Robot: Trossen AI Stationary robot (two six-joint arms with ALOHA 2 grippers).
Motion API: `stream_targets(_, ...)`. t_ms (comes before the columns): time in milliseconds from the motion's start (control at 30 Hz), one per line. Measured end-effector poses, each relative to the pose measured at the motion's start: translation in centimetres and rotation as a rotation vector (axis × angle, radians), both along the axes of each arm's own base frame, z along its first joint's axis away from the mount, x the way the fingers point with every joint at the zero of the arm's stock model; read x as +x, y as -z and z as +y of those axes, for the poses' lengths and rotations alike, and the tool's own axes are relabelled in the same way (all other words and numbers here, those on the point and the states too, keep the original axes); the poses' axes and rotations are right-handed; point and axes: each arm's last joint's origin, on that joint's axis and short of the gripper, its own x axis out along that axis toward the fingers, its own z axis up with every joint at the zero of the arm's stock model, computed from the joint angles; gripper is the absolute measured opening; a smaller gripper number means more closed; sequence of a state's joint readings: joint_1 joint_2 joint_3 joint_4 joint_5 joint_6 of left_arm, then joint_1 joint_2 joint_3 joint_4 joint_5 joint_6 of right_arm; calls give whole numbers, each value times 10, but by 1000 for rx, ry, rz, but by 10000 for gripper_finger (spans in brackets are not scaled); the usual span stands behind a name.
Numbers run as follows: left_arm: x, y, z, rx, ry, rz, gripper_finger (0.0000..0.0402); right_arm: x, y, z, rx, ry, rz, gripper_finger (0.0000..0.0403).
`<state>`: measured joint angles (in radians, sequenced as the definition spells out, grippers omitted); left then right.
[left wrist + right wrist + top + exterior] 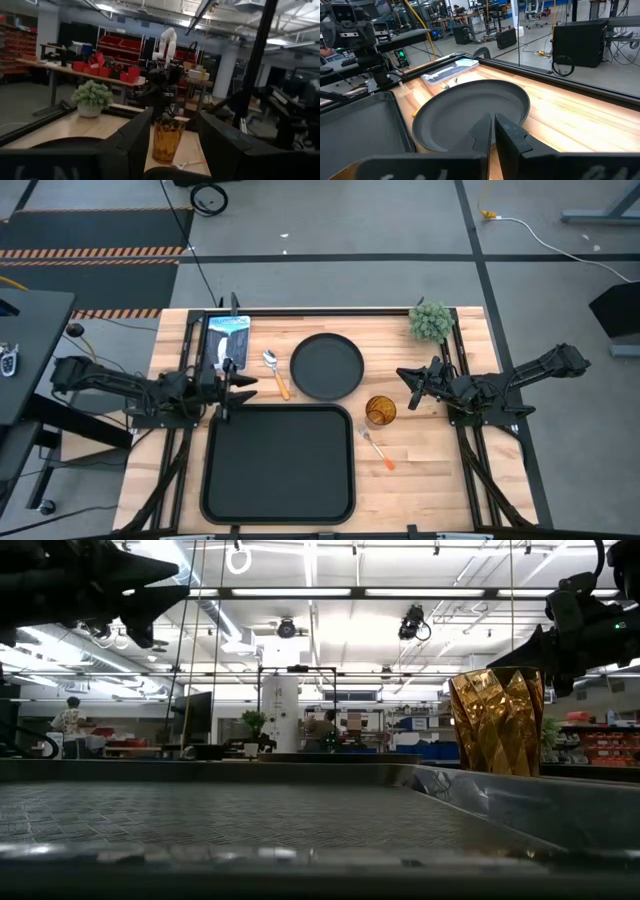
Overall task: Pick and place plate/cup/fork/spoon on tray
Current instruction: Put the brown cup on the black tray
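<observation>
The black tray (280, 470) lies at the near middle of the table. The round black plate (327, 365) lies flat beyond it, and shows close in the right wrist view (470, 107). The orange-handled spoon (275, 373) lies left of the plate. The amber cup (380, 411) stands upright to the right of the tray's far right corner, with the fork (376, 448) lying just nearer. My left gripper (243, 387) is open and empty above the tray's far left corner, pointing toward the cup (166, 137). My right gripper (408, 385) is shut and empty, just right of the cup and plate.
A small potted plant (431, 321) stands at the far right corner of the table. A blue-white picture panel (227, 340) lies flat at the far left, behind my left gripper. Bare wood shows to the right of the tray, around the fork.
</observation>
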<state>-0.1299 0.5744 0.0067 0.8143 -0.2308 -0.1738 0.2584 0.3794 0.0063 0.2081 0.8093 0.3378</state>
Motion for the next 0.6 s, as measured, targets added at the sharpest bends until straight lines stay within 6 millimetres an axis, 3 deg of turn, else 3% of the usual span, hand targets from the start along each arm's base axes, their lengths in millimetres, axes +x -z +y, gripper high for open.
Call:
stream_targets(367,0,-12,0,-75,13,-144,172,0,0,0,0,0,0,28)
stream_targets(600,16,-29,3,-20,-128,-105,172,0,0,0,0,0,0,28)
